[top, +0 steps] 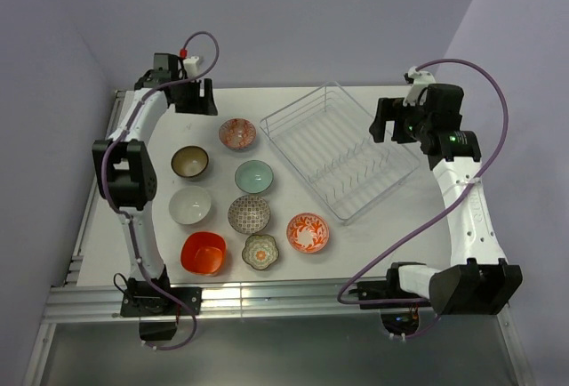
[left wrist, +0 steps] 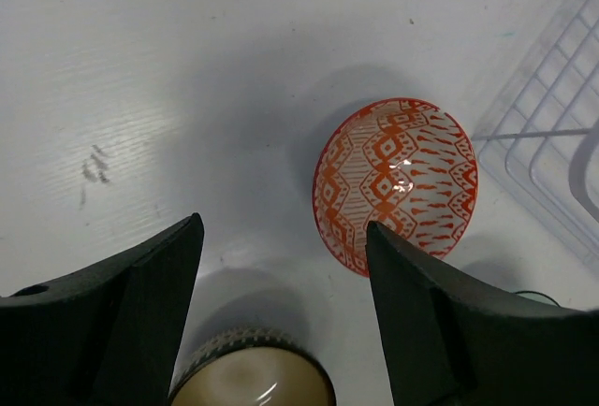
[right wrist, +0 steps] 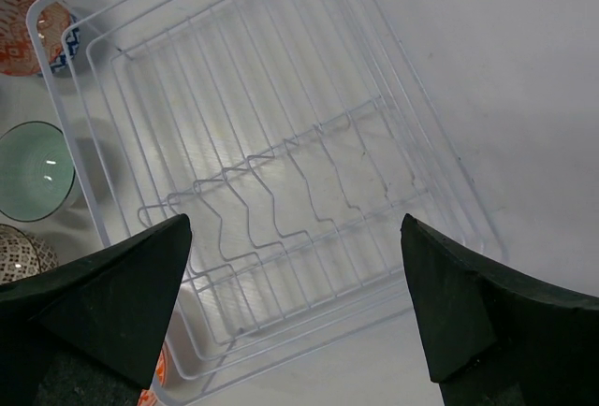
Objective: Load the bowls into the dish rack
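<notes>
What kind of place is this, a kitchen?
Most likely a robot test lab, not a real kitchen: two robot arms are bolted to a white table, plain walls close it in, and eight bowls are laid out beside an empty dish rack.

A white table (top: 258,101) filled the middle of the scene. 1 silver aluminium rail (top: 284,301) ran along the table's near edge, and a dull grey strip (top: 293,355) lay just past that rail on the near side. 3 pale lavender walls (top: 293,12) stood behind the table and to either side of it. A few small dark scuff marks (left wrist: 94,165) lay on the table's surface in the left wrist view.
</notes>
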Controlling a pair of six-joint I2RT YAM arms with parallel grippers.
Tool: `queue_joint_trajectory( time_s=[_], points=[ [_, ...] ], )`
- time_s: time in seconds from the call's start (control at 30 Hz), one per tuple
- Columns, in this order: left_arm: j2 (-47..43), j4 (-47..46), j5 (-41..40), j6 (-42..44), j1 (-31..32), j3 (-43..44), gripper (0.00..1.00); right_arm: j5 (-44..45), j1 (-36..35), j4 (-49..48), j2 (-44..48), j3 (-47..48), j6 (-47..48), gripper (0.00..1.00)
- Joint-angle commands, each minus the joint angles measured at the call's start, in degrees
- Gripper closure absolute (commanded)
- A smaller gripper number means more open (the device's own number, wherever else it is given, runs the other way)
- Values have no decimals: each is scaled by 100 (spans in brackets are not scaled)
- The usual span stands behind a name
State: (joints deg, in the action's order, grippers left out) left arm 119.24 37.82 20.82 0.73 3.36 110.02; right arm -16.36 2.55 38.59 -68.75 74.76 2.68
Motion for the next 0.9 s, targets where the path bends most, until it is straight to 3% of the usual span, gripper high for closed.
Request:
queue_joint_trajectory(
  time_s=[0.0, 0.2, 0.6, 0.87],
  points=[
    [334, -276, 370, -433, 69, 529, 25, -69, 27, -88, 134, 276, -101, 0],
    [820, -214, 651, -364, 157, 600, 38, -262, 27, 8, 222, 171, -127, 0],
    [1233, -284, 687, -302, 350, 292, 42, -421, 27, 395, -15, 293, 22, 0],
    [1382, -214, 212, -267, 464, 143, 61, -482, 35, 509, -130, 443, -259, 0]
  ],
)
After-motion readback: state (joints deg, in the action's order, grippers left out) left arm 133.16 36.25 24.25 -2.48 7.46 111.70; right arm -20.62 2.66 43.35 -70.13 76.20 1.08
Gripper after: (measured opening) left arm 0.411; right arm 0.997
